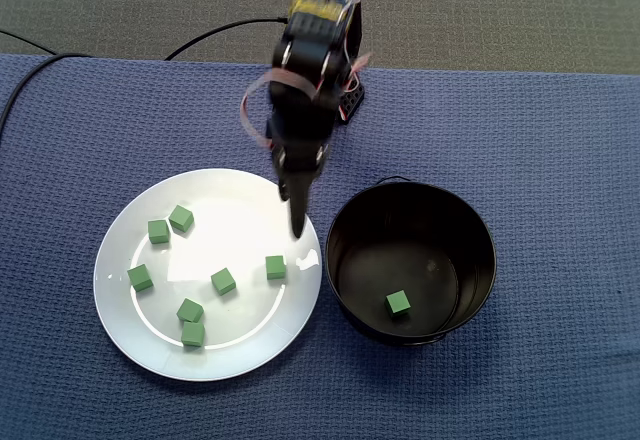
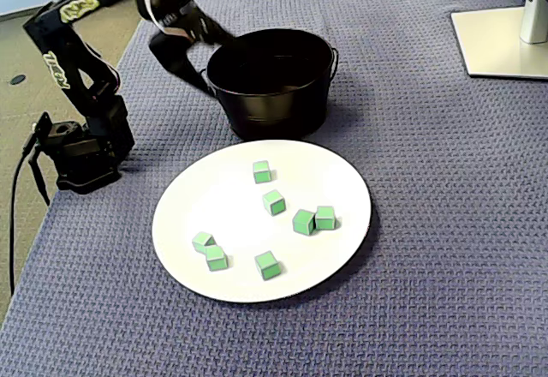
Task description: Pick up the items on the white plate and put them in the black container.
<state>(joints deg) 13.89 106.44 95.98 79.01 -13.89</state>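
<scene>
Several small green cubes [image 1: 223, 281] lie scattered on the white plate [image 1: 240, 195]; the plate [image 2: 342, 180] also shows in the other fixed view with its cubes [image 2: 274, 202]. To the plate's right stands the black container [image 1: 345, 220], with one green cube [image 1: 398, 303] on its floor. My gripper [image 1: 292, 212] hangs above the plate's edge nearest the container, pointing down. In a fixed view from the side the gripper [image 2: 219, 65] is blurred beside the container [image 2: 274, 111]. Its jaws look spread, with nothing between them.
The arm's base [image 2: 81, 150] is clamped at the edge of the blue woven cloth [image 1: 560, 160]. A white monitor stand [image 2: 505, 38] sits at the far corner. Cables [image 1: 215, 35] trail off the table behind the arm.
</scene>
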